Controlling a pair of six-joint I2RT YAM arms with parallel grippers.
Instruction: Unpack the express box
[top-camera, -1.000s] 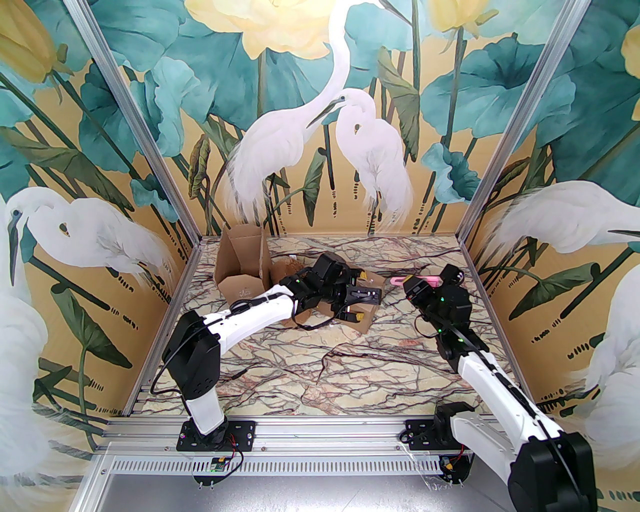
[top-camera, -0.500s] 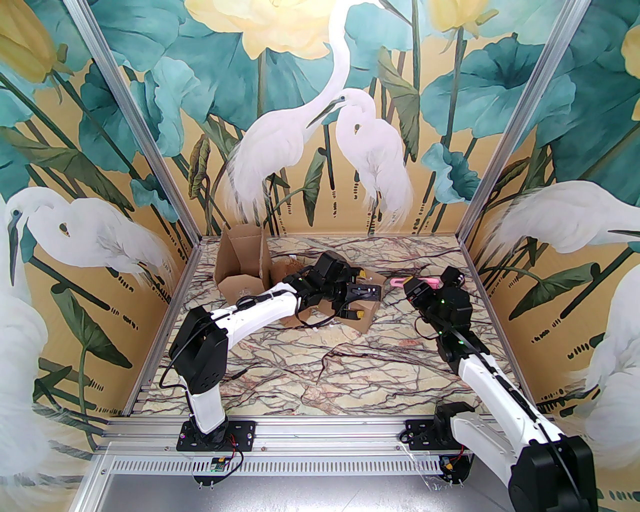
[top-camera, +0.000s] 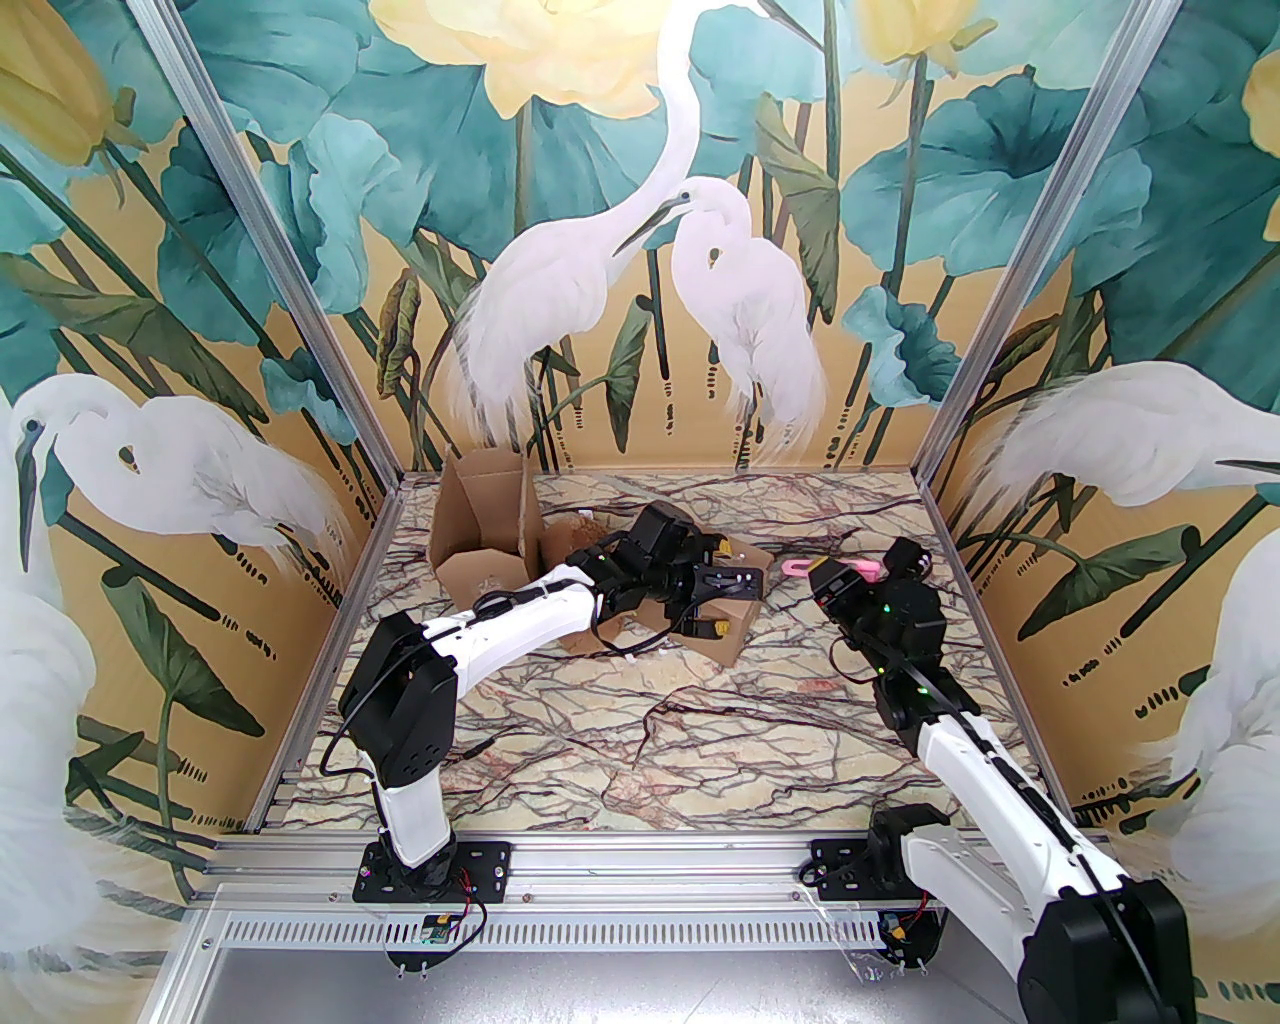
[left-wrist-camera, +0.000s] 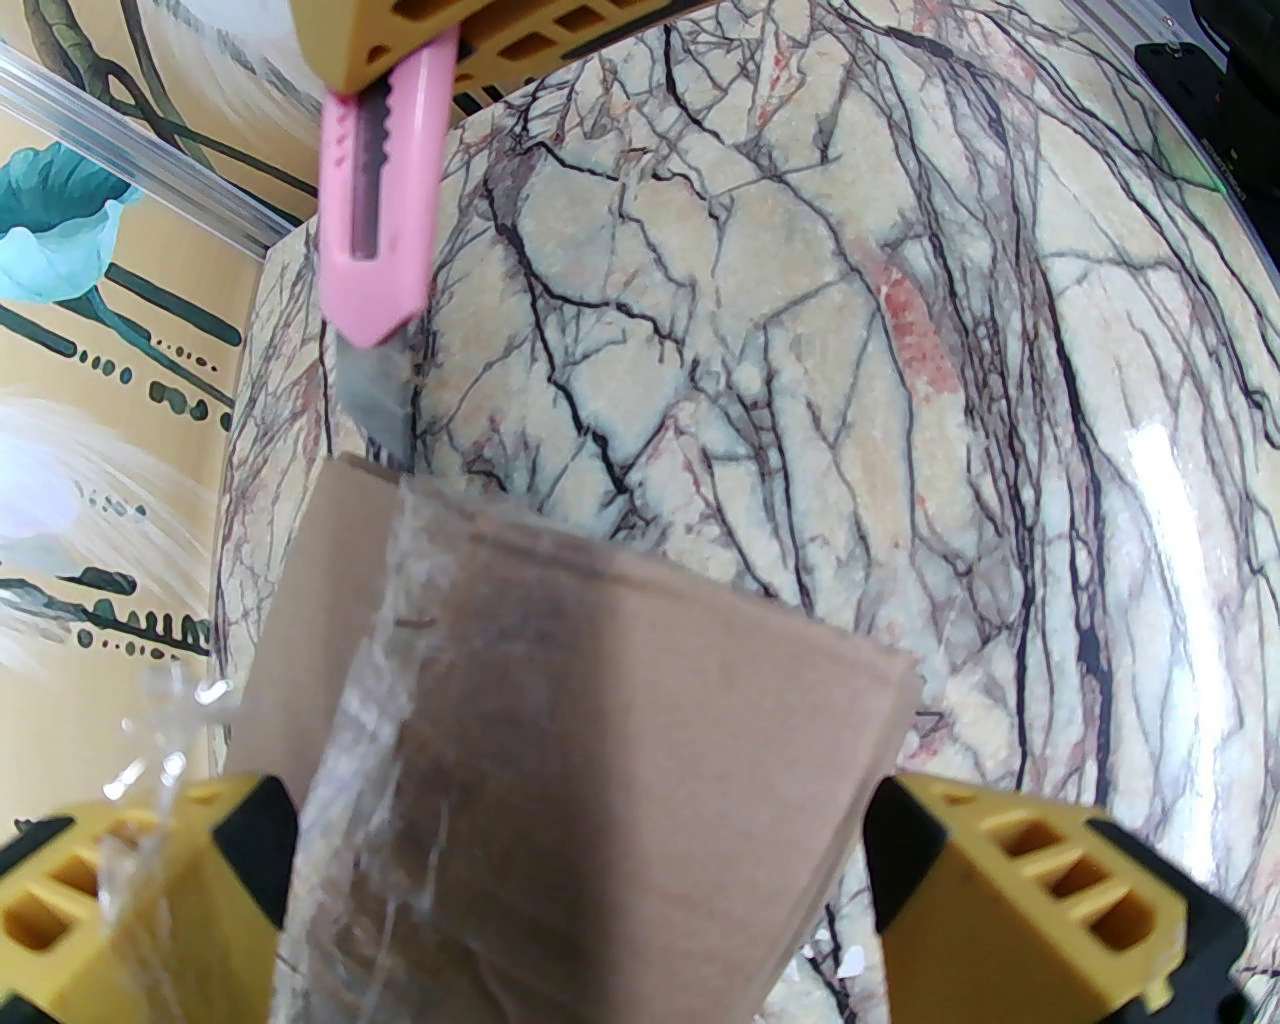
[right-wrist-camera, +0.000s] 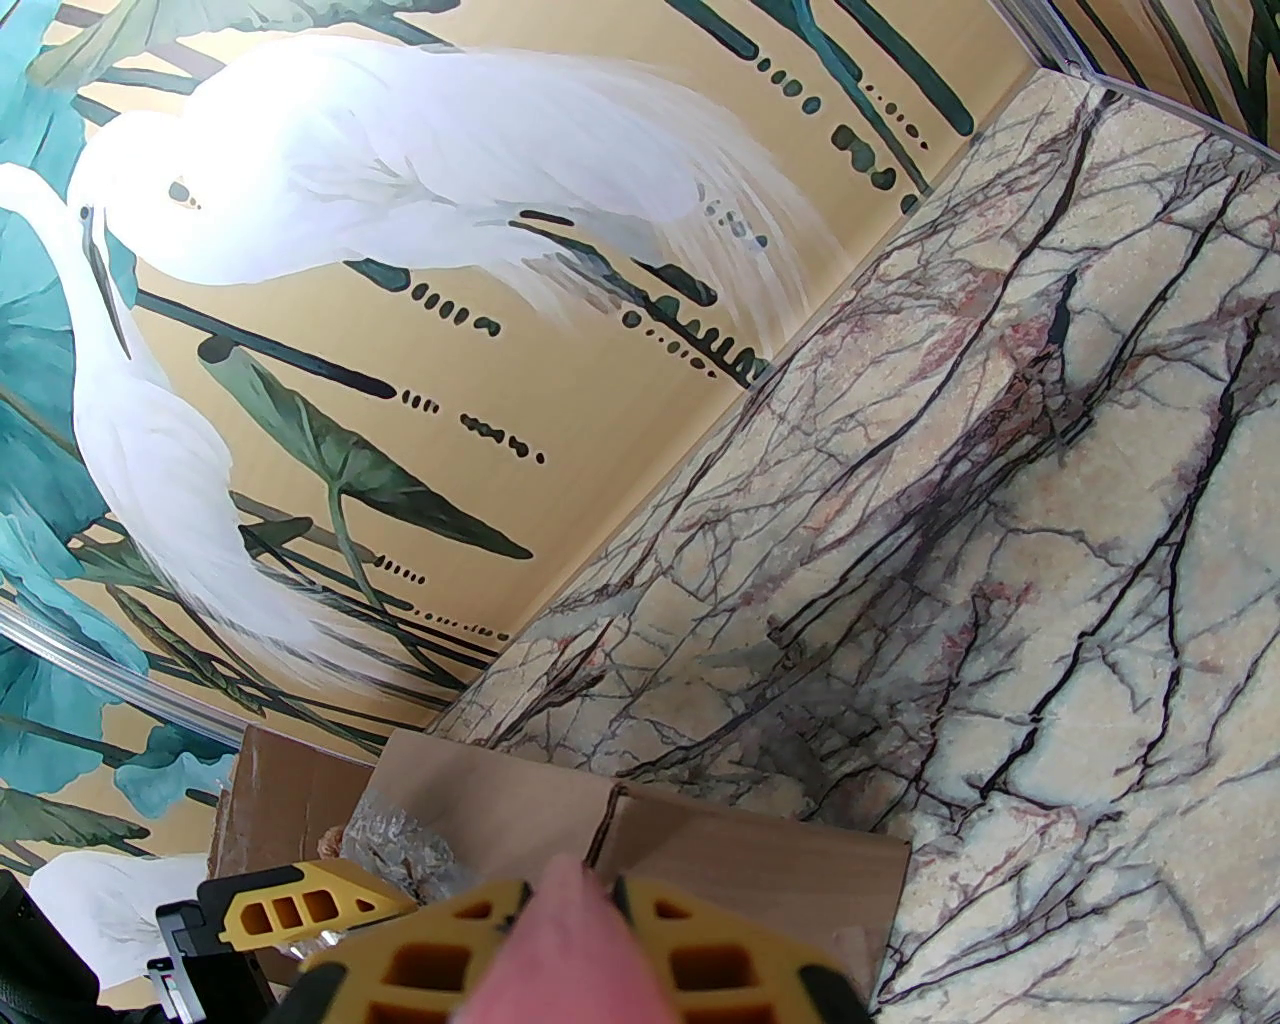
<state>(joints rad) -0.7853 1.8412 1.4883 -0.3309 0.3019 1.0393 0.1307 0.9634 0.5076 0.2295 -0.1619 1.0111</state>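
Note:
A small brown cardboard box (top-camera: 735, 615) sealed with clear tape (left-wrist-camera: 370, 700) lies on the marble table (top-camera: 700, 740). My left gripper (top-camera: 712, 588) hangs over it, open, with one yellow finger on each side of the box (left-wrist-camera: 620, 720), close against its walls. My right gripper (top-camera: 835, 578) is shut on a pink utility knife (top-camera: 800, 568). In the left wrist view the knife (left-wrist-camera: 380, 200) points down and its grey blade (left-wrist-camera: 375, 410) meets the box's far edge at the tape. The right wrist view has the fingers (right-wrist-camera: 430, 960) clamped on the pink handle (right-wrist-camera: 565, 940), above the box (right-wrist-camera: 700, 840).
A second, opened cardboard box (top-camera: 480, 530) stands at the back left, with flattened cardboard (top-camera: 580, 640) and crumpled clear wrap (right-wrist-camera: 395, 840) beside the left arm. The side walls and metal posts (top-camera: 960, 400) close in the table. Bare marble stretches toward the arm bases.
The left arm has shifted a little to the right at the elbow, its gripper still over the box. The right gripper has crept slightly nearer with the knife.

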